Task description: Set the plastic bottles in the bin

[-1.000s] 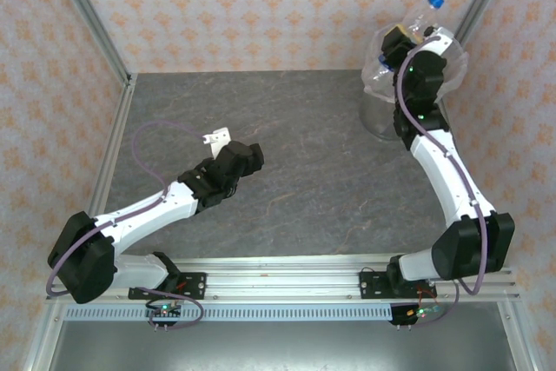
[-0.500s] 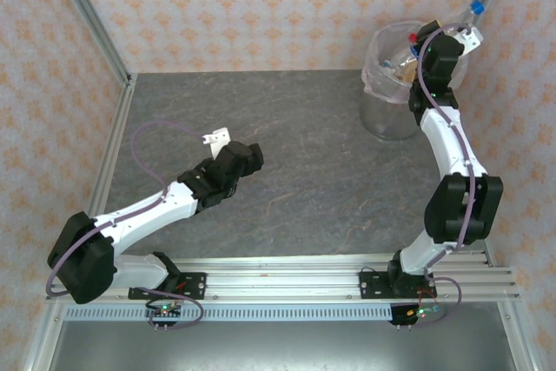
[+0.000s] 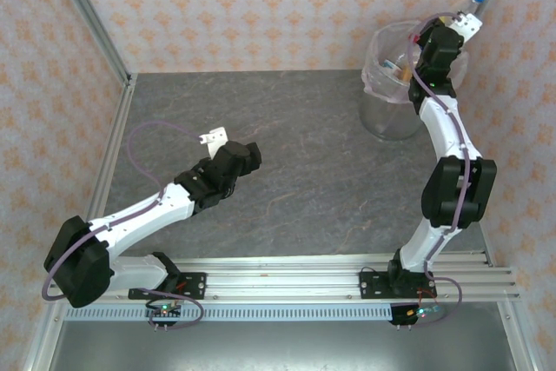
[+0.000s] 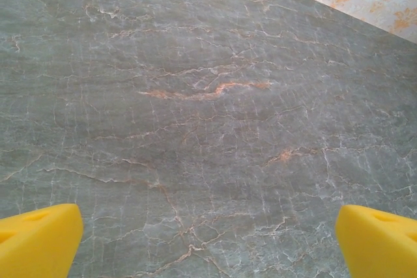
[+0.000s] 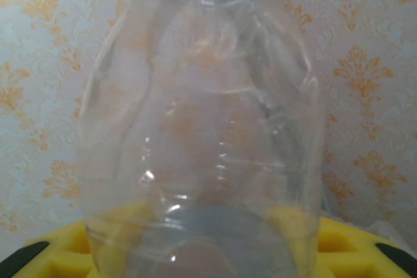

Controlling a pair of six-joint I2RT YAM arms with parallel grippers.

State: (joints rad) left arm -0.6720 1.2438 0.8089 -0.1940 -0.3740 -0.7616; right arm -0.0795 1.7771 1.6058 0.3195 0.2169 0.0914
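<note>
As right pincer (image 3: 466,23) grips bottle (image 5: 202,128), arm (image 3: 447,141) stands raised

The table (image 3: 295,188) has a dark grey top with a stone pattern, with thin pale veins and a few orange-brown streaks (image 4: 208,89) running across it. The bin (image 3: 387,121) stands directly on it, upright at the far right corner and near the back wall; it is round, see-through and lined with a crinkly clear bag. A silver metal rail (image 3: 287,268) runs along the near edge of the table.
</note>
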